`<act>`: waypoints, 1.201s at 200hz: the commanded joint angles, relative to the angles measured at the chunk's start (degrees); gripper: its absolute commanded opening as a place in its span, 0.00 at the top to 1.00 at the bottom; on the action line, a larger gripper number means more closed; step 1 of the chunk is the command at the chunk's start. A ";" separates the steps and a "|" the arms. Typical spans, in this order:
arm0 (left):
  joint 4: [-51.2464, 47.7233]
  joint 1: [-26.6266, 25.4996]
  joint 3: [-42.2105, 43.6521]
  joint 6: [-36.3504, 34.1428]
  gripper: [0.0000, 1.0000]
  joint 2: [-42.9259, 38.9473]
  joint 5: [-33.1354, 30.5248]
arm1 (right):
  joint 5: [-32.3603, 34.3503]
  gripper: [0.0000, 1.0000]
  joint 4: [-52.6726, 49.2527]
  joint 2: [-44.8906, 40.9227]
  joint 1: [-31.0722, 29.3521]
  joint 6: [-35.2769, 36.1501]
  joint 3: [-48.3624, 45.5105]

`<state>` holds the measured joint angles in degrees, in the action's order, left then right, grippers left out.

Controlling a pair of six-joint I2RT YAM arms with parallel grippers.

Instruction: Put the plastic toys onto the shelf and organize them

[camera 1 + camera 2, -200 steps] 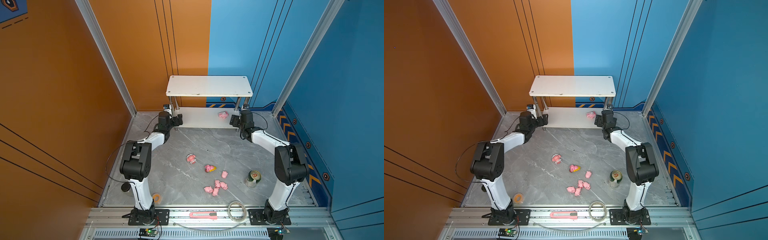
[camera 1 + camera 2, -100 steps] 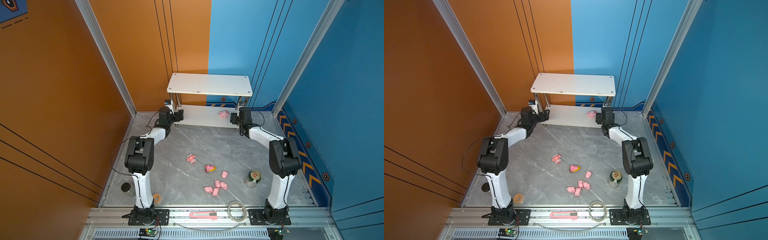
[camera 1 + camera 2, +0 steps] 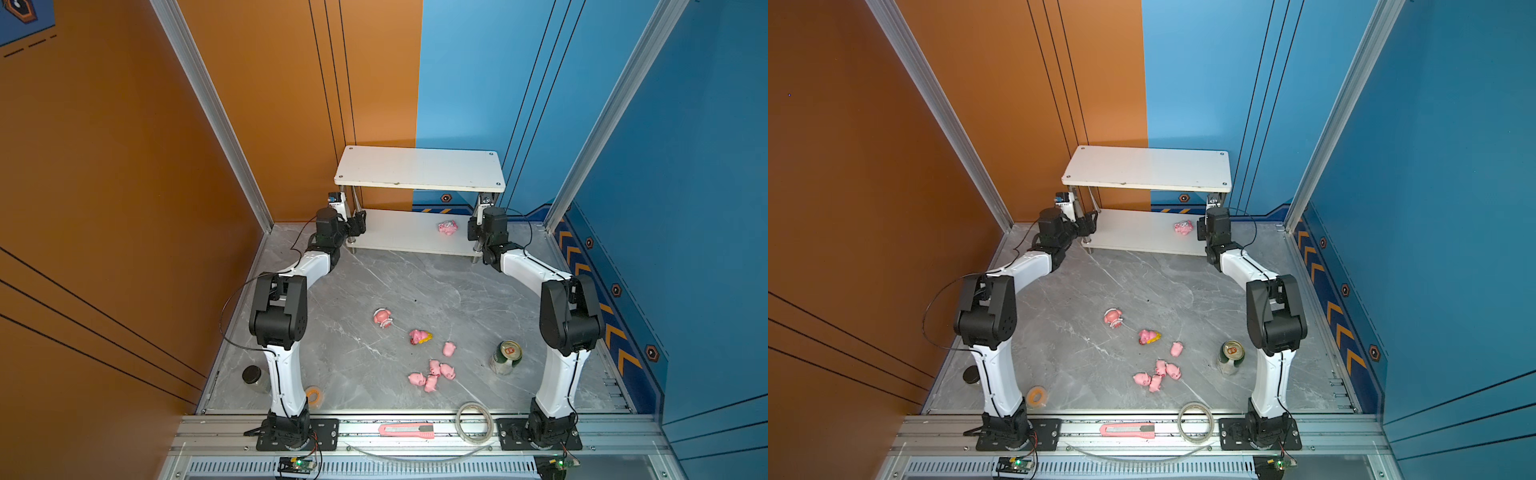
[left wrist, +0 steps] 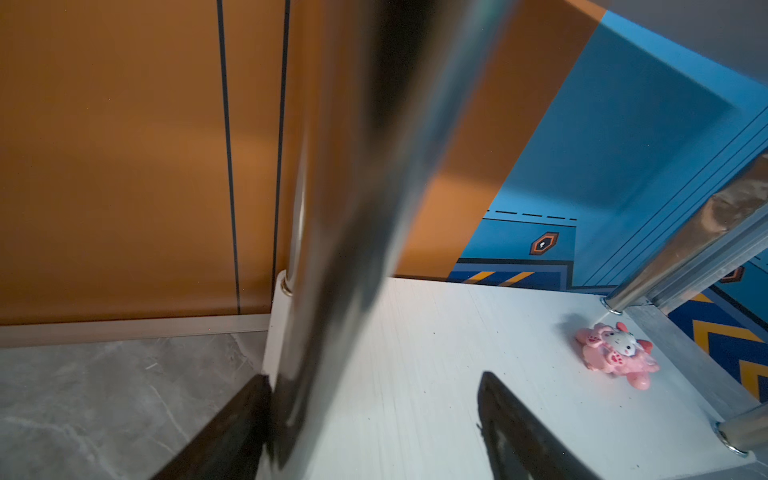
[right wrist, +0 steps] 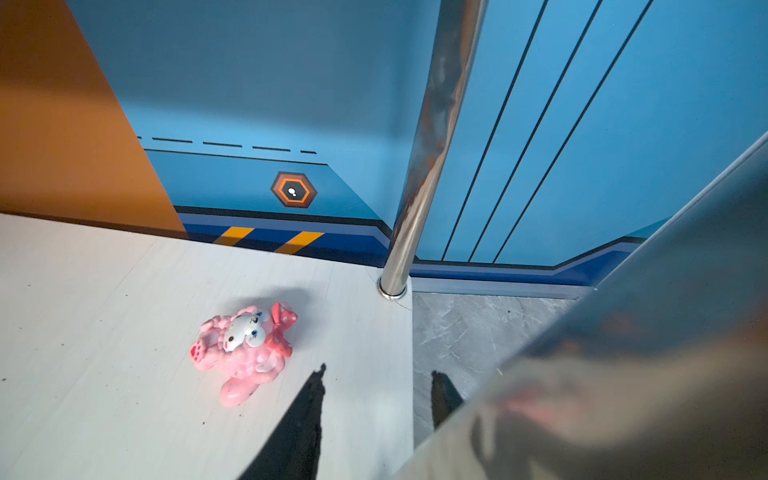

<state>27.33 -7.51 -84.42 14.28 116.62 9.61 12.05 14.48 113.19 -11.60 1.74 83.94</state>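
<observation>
Left wrist view: we saw the left gripper (image 4: 374,376) wide apart astride a leg (image 4: 374,187) of the white two-tier chrome-legged shelf (image 4: 436,353). Small pink plastic toys (image 3: 446,371) lay on the floor (image 3: 395,282), one pink-white figurine (image 3: 447,227) on the lower tier. The right gripper held nothing.

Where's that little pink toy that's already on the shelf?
In both top views the pink-white figurine lies on the lower tier of the shelf, near its right end, close to the rear right chrome leg.
</observation>
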 commanded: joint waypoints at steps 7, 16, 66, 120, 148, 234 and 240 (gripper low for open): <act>2.02 -0.64 -2.51 -0.92 0.34 -0.85 3.19 | -2.12 0.63 2.76 0.56 0.53 -4.72 0.82; 2.02 -0.76 -2.22 -0.88 0.39 -1.29 3.28 | -2.55 0.65 2.88 0.41 0.54 -4.79 0.69; 2.11 -1.34 1.21 -1.36 0.61 -5.29 2.89 | -6.38 0.74 3.38 -1.42 0.95 -5.72 -0.41; 2.03 -1.98 6.38 -1.98 0.73 -11.84 2.56 | -8.70 0.75 4.10 -6.51 1.41 -7.43 -5.65; 2.02 -2.68 11.43 -2.33 0.75 -16.89 1.50 | -8.81 0.75 4.91 -10.32 1.49 -8.35 -10.57; -1.32 -5.91 27.42 -3.86 0.42 -33.58 -2.16 | -14.64 0.78 3.04 -26.68 4.42 -10.68 -25.36; -2.14 -6.22 27.84 -4.22 0.39 -34.14 -2.45 | -15.58 0.79 2.73 -27.68 5.16 -10.97 -26.16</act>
<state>27.83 -12.69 -59.37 11.84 84.99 8.69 6.57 15.25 92.23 -9.08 8.19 59.72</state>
